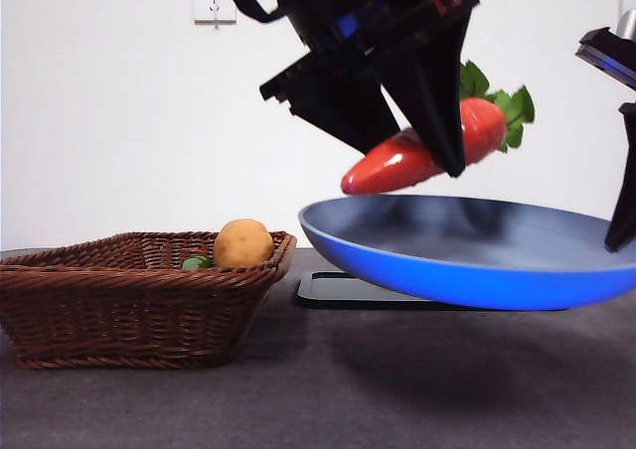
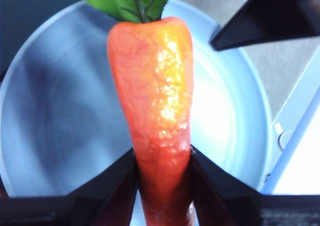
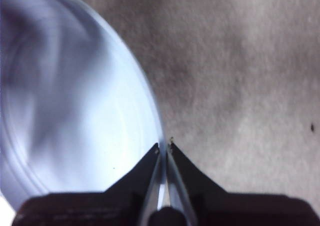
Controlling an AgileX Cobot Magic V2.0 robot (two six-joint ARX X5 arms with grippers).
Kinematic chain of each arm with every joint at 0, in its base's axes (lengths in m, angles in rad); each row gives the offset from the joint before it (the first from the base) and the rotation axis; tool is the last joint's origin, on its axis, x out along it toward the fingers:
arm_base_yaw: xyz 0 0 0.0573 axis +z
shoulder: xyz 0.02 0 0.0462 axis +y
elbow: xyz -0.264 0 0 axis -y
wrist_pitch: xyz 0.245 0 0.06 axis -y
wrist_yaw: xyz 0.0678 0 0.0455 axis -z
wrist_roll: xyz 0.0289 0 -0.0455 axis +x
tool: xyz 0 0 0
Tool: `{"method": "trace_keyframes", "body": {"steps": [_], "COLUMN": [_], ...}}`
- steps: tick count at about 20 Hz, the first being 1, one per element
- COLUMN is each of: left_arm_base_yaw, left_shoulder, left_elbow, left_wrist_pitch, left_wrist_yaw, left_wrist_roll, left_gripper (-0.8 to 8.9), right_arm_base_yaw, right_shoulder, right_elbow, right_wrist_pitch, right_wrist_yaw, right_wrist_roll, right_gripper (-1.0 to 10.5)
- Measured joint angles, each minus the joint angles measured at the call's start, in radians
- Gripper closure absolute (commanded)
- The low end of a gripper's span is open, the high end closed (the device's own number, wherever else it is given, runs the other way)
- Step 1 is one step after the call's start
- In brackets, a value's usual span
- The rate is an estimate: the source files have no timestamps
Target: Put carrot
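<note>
The carrot (image 1: 417, 151) is glossy orange-red with green leaves at its thick end. My left gripper (image 1: 437, 136) is shut on it and holds it tilted in the air just above a blue plate (image 1: 467, 260). In the left wrist view the carrot (image 2: 155, 86) sits between my jaws over the plate (image 2: 50, 116). My right gripper (image 3: 164, 148) is shut on the plate's rim (image 3: 152, 111) and holds the plate lifted above the table, at the right in the front view (image 1: 621, 230).
A brown wicker basket (image 1: 129, 290) stands at the left with a yellow-brown potato (image 1: 243, 242) and a small green vegetable (image 1: 197, 262) in it. A dark flat tray (image 1: 343, 290) lies on the table under the plate. A wall socket (image 1: 214, 0) is behind.
</note>
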Motion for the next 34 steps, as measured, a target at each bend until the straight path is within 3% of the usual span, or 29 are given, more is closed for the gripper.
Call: {"method": "trace_keyframes", "body": {"steps": [4,8,16,23,27,34], "left_arm_base_yaw": [0.0,-0.001,-0.002,0.019,0.022,0.022], "left_shoulder": [0.03,0.041,-0.032,-0.381,-0.549,-0.624], "left_elbow": [0.0,0.0,0.0,0.002,0.002,0.002], "left_wrist_pitch": [-0.002,-0.019,-0.127,-0.248,-0.304,-0.358], "left_wrist_yaw": [0.0,0.001,0.0,-0.013,-0.109,-0.184], "left_wrist_roll": [0.011,0.016,0.016,0.016,0.015,-0.011], "left_gripper": [6.57,5.53,5.4,5.42,5.42,5.42], "right_arm_base_yaw": [0.0,0.0,-0.001,-0.054,-0.076,-0.085], "right_shoulder": [0.0,0.0,0.014,0.272,0.502,0.886], "right_elbow": [0.0,0.0,0.018,0.314,0.54,0.873], "right_wrist_pitch": [-0.024,-0.03,-0.122,-0.14,-0.091,-0.082], "right_wrist_yaw": [-0.005,-0.068,-0.019,0.027,0.03,0.03], "right_wrist_roll": [0.001,0.007,0.007,-0.027,-0.035,-0.031], "right_gripper": [9.4,9.4,9.4,9.4,9.4,9.4]}}
